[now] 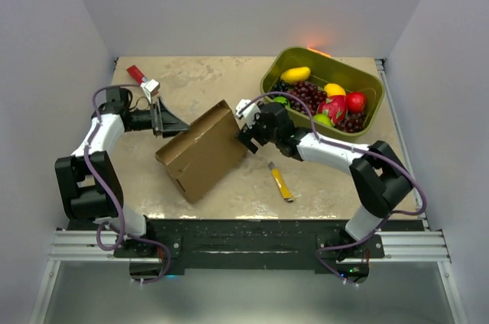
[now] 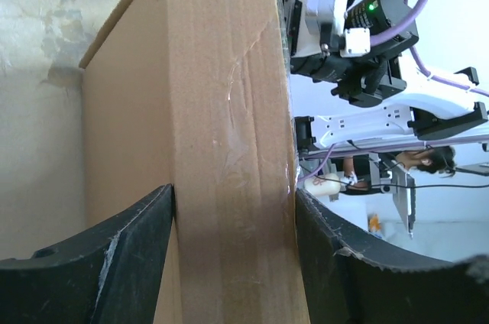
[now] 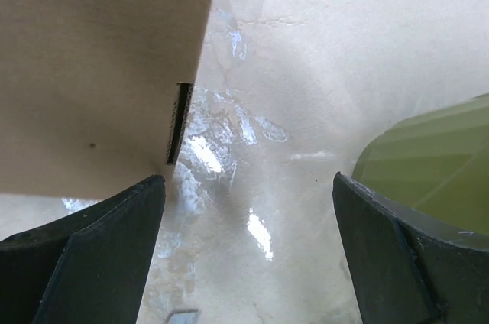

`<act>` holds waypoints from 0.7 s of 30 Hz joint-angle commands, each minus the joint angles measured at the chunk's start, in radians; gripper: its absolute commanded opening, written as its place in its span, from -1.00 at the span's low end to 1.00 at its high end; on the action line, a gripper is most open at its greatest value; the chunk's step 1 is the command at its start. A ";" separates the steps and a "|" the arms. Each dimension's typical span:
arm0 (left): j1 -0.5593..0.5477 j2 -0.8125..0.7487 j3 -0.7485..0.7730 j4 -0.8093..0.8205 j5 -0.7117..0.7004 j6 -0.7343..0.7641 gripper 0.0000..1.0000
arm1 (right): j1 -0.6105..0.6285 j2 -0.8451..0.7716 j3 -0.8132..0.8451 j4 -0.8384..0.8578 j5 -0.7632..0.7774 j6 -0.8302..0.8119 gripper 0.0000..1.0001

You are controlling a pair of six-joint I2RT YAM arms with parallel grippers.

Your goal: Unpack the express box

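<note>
The express box (image 1: 205,152), a plain brown cardboard mailer, lies shut and slanted in the middle of the table. My left gripper (image 1: 164,121) is at the middle of its far-left edge. In the left wrist view the box's side wall (image 2: 221,110) fills the gap of that gripper (image 2: 234,202), with both black fingers pressed against it. My right gripper (image 1: 248,139) hovers at the box's right corner. In the right wrist view it (image 3: 246,186) stands wide open over bare table, with the box's edge (image 3: 92,72) just beside its left finger.
An olive-green tub (image 1: 321,91) of fruit stands at the back right, and its wall (image 3: 435,163) shows close to my right finger. A yellow utility knife lies in front of the right arm. A red-handled tool (image 1: 137,73) lies at the back left. Grey walls enclose the table.
</note>
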 commanded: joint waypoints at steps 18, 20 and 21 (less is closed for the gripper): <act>-0.004 -0.047 0.200 -0.010 -0.077 0.022 -1.00 | 0.115 -0.200 0.186 -0.207 -0.502 -0.735 0.80; -0.010 -0.052 0.193 -0.009 -0.091 0.022 -1.00 | 0.118 -0.164 0.217 -0.205 -0.494 -0.745 0.81; -0.012 -0.056 0.192 -0.009 -0.094 0.022 -1.00 | 0.123 -0.151 0.229 -0.204 -0.490 -0.754 0.81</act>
